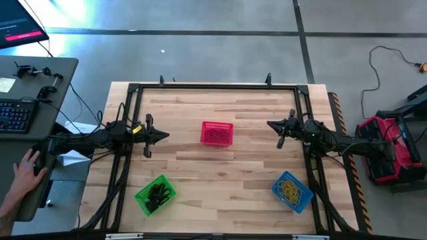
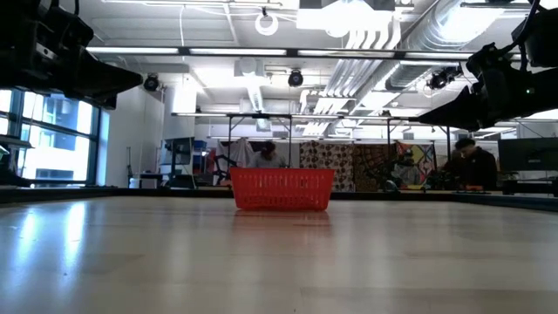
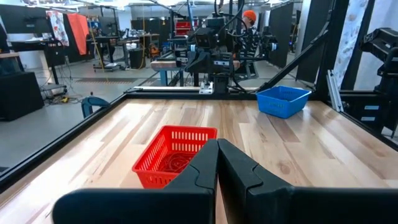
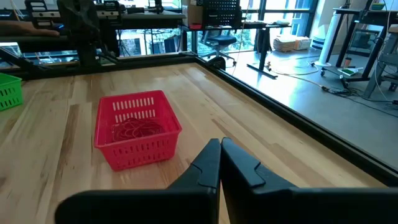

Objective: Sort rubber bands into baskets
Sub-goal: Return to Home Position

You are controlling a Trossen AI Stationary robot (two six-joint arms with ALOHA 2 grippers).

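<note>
Three mesh baskets stand on the wooden table. The red basket (image 1: pixel 217 133) sits mid-table toward the far edge, with reddish rubber bands (image 4: pixel 135 129) in it. Black rubber bands (image 1: pixel 158 195) fill the green basket (image 1: pixel 155 195) near the front left. The blue basket (image 1: pixel 292 191) at the front right holds tan rubber bands (image 1: pixel 291 189). My left gripper (image 1: pixel 165 136) hangs shut above the table, left of the red basket. My right gripper (image 1: pixel 269 125) hangs shut to the right of that basket. Neither touches anything.
A black frame (image 1: pixel 213 87) rims the table. A person's hand (image 1: pixel 27 170) rests at a desk left of the table, beside a keyboard (image 1: pixel 15 115). A red case (image 1: pixel 387 143) stands on the floor to the right. Bare wood lies between the baskets.
</note>
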